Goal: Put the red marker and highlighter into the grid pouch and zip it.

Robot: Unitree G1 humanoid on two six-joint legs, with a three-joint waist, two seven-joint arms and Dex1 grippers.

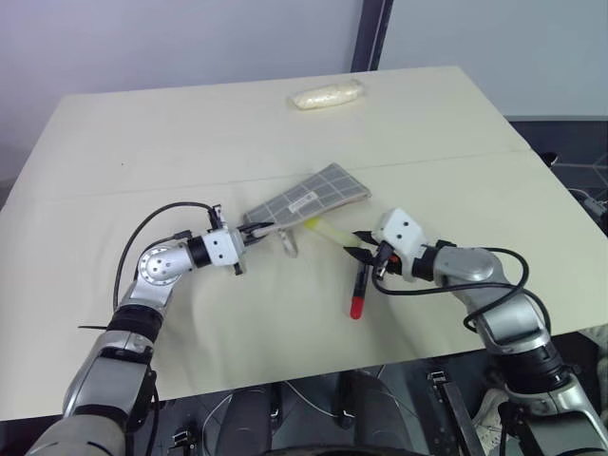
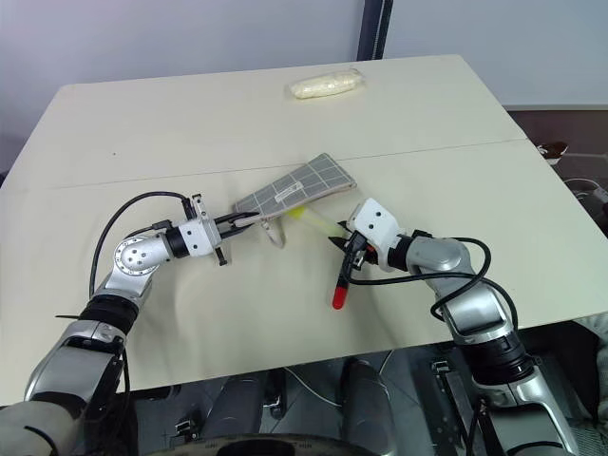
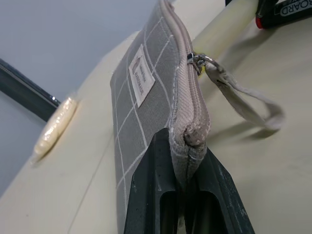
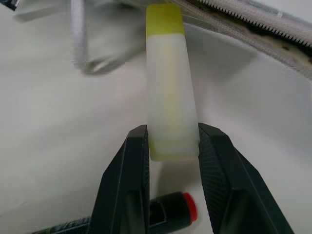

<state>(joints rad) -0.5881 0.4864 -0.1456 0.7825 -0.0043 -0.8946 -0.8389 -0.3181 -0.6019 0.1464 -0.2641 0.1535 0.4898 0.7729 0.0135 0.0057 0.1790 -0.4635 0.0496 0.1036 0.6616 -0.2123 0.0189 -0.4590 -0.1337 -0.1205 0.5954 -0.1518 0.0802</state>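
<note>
Pouch (image 1: 309,198) lifted off table (image 1: 142,142), corner pinched in left gripper (image 3: 187,195). Right gripper (image 4: 173,146) clamps highlighter (image 4: 170,97), cap aimed at pouch mouth. Marker (image 1: 359,290) lies on table below. Step: highlighter insertion. Next: slide tip into open zipper gap.

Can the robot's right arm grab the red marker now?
Probably not yet. The right end effector is already shut on the highlighter, so its fingers are full. The red marker lies bare on the table just under that hand, with nothing covering it, so it looks reachable once the highlighter is let go.
</note>
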